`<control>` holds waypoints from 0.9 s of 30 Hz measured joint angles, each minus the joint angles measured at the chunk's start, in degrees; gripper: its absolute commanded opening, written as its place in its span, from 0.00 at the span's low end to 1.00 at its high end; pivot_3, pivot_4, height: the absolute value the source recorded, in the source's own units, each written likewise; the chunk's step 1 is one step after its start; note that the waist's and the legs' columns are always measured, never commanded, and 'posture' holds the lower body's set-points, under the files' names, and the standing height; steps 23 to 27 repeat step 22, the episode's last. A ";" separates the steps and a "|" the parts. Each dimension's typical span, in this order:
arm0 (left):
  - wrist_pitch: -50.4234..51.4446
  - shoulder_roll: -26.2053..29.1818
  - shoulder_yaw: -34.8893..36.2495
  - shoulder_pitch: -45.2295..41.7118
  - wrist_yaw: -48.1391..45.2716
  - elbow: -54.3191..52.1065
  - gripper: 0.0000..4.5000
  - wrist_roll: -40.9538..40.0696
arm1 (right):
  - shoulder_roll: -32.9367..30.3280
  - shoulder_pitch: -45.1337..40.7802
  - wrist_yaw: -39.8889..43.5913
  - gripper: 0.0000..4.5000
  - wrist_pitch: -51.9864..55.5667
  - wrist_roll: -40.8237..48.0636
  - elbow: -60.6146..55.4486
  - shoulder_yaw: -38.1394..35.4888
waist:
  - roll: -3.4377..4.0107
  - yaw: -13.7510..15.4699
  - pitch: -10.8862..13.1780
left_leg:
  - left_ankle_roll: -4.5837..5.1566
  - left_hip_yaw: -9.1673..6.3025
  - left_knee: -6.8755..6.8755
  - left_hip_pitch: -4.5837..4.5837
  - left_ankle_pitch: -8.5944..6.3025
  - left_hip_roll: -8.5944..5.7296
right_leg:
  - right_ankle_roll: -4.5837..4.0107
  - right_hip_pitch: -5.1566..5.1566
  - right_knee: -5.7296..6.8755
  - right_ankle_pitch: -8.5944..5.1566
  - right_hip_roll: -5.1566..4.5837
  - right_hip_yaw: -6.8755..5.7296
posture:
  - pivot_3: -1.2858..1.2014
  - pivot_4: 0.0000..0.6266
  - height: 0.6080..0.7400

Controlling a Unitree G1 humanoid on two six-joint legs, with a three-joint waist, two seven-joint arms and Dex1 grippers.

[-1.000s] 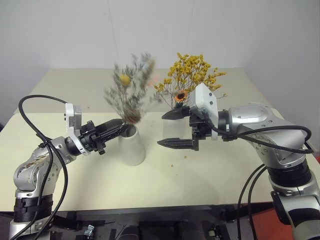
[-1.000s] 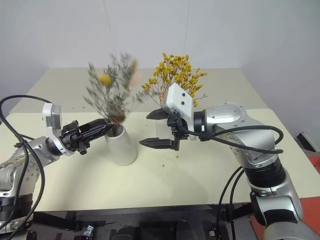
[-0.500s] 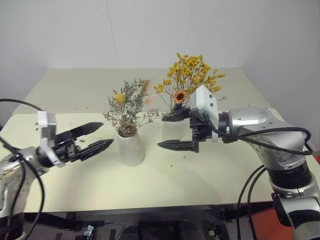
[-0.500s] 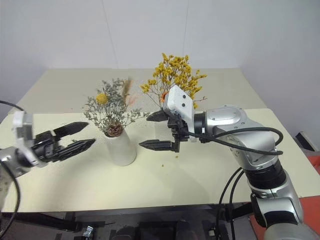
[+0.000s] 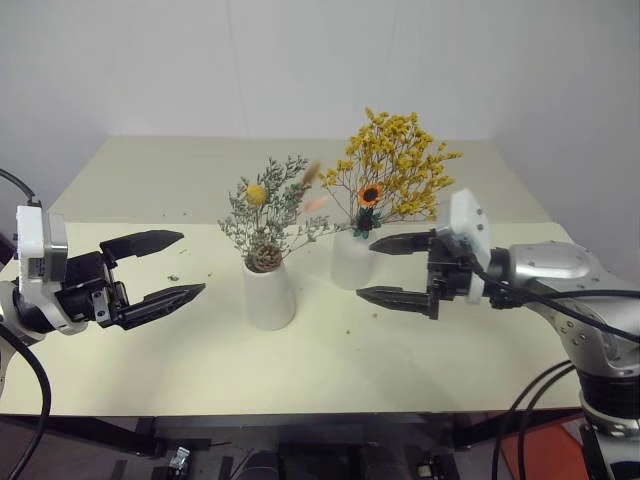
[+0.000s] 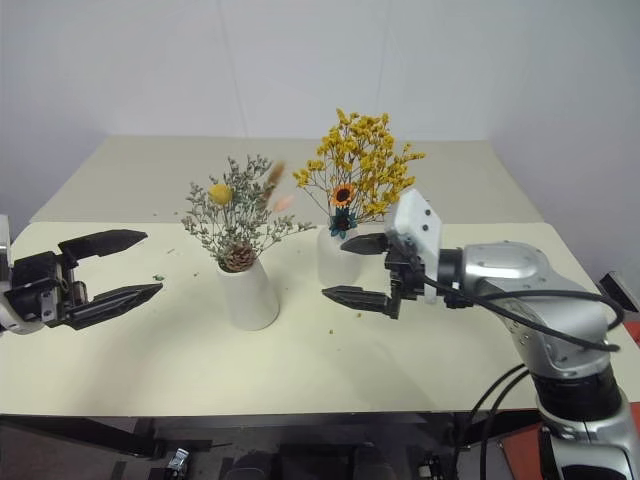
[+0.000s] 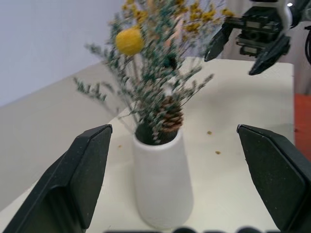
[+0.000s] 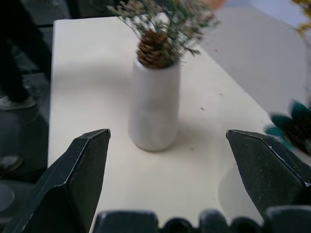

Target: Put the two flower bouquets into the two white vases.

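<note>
I see both bunches seated in their vases on the cream surface; the grey-green bouquet (pinecone at the rim, yellow ball above it) stands upright in the tapered vase near the middle; the yellow bouquet, with its small orange sunflower, stands in the second white vase, just at two o'clock of the first one and apart from it. My left gripper hangs off at nine o'clock of the tapered vase, well clear of it, jaws spread wide and holding nothing; my right gripper sits at three o'clock of the second vase, just beside it, jaws likewise spread and empty. A few crumbs of dried flower lie on the surface between the vases and the right gripper.
</note>
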 measured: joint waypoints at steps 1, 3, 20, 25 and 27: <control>0.00 0.50 -0.20 -0.21 -0.56 0.16 1.00 0.02 | -0.84 1.53 0.03 1.00 -0.15 0.11 -0.59 -1.11 | -0.01 0.02 -0.01 | 0.00 0.00 0.00 0.01 0.00 0.02 | 0.00 0.01 0.00 0.00 0.02 0.00 | 0.52 0.24 1.00; -0.03 1.85 -0.61 -0.59 -1.97 1.09 1.00 0.16 | -2.57 4.68 0.06 1.00 -0.71 0.03 -0.72 -3.69 | -0.01 0.07 -0.01 | 0.00 0.01 0.00 0.02 0.00 0.01 | 0.01 0.03 -0.01 -0.02 0.02 0.00 | 0.52 0.24 1.00; -1.65 3.89 -4.23 -5.42 -7.14 6.82 1.00 2.71 | -8.22 11.81 1.33 1.00 -5.24 -2.49 4.49 -8.89 | -0.02 0.05 -0.01 | 0.00 0.04 0.00 0.03 0.00 0.03 | 0.03 0.03 -0.02 -0.04 0.03 0.03 | 0.52 0.24 1.00; -1.81 3.90 -4.43 -5.92 -7.32 7.48 1.00 2.99 | -8.45 12.11 1.51 1.00 -5.28 -2.58 4.53 -8.89 | -0.02 0.02 -0.01 | 0.00 0.04 0.00 0.03 0.00 0.03 | 0.03 0.03 -0.02 -0.04 0.03 0.03 | 0.52 0.24 1.00; -1.81 3.90 -4.43 -5.92 -7.32 7.48 1.00 2.99 | -8.45 12.11 1.51 1.00 -5.28 -2.58 4.53 -8.89 | -0.02 0.02 -0.01 | 0.00 0.04 0.00 0.03 0.00 0.03 | 0.03 0.03 -0.02 -0.04 0.03 0.03 | 0.52 0.24 1.00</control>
